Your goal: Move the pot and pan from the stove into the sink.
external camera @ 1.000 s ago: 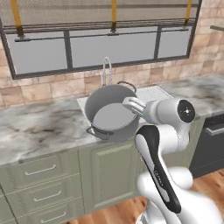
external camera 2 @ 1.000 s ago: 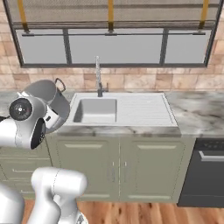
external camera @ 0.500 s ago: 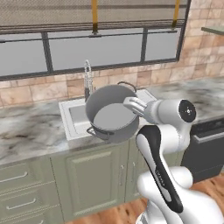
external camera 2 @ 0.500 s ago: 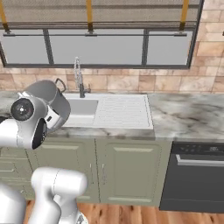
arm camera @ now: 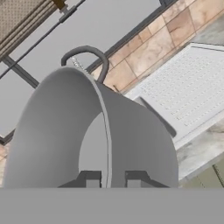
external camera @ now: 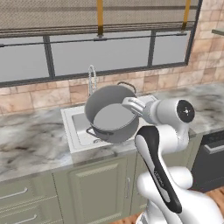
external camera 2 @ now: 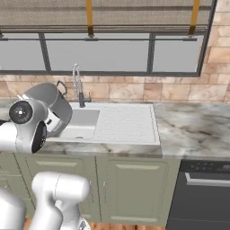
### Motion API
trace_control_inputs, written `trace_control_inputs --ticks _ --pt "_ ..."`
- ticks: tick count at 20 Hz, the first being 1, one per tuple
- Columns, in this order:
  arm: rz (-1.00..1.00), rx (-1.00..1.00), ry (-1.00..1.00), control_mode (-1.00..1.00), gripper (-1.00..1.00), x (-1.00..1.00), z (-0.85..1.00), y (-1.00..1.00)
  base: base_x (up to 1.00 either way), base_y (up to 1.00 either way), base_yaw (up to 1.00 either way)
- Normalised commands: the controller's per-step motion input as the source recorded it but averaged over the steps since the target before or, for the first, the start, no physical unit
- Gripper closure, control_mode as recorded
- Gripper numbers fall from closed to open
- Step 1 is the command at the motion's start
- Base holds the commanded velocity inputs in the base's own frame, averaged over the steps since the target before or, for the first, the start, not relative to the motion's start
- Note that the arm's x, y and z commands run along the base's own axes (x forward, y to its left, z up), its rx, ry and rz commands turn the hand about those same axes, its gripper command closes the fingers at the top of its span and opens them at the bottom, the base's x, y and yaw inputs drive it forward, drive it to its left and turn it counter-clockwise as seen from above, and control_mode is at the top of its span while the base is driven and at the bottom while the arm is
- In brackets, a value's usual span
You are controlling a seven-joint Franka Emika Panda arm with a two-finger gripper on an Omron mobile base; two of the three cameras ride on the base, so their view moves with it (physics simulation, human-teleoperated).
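The pot (external camera: 109, 117) is a grey brushed-metal stockpot, tipped on its side so its open mouth faces the left base camera. It hangs in the air in front of the sink (external camera: 75, 126). My gripper (external camera: 127, 104) is shut on the pot's rim at its right side. In the hand view the two fingertips (arm camera: 89, 178) straddle the wall of the pot (arm camera: 65, 131), gripper (arm camera: 108, 178) shut on it. From the right the pot (external camera 2: 51, 102) covers the left end of the sink (external camera 2: 85, 122). The pan and the stove are out of view.
A coiled chrome faucet (external camera 2: 77, 81) stands at the sink's back, under a wide window. The white ribbed drainboard (external camera 2: 126, 122) lies right of the basin, then marble counter (external camera 2: 188, 123). A black dishwasher (external camera 2: 204, 193) sits below at the right, green cabinets (external camera: 96, 192) below the sink.
The whole scene has slid left in both base views, so the base has driven right along the counter. The pot stays held in the same place relative to the arm.
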Motion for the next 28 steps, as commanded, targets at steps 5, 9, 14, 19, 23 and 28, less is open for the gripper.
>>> trace_control_inputs --ticks 5,9,14,19,23,28 --pt "0.01 0.0 0.0 -1.0 1.0 0.17 0.0 -0.02 0.0 0.0 0.0" --pt "0.03 0.02 0.08 -1.0 1.0 0.6 -0.04 -0.11 0.0 0.0 0.0" --pt "0.07 0.02 0.12 -1.0 1.0 0.56 -0.18 -0.16 0.0 0.0 0.0" --pt "0.06 0.0 0.17 -1.0 1.0 0.48 -0.15 -0.05 0.0 0.0 0.0" --pt "0.09 0.01 0.11 -1.0 1.0 0.18 -0.17 -0.09 0.0 0.0 0.0" --pt "0.01 0.0 0.03 -1.0 1.0 -0.01 -0.13 0.0 0.0 0.0 0.0"
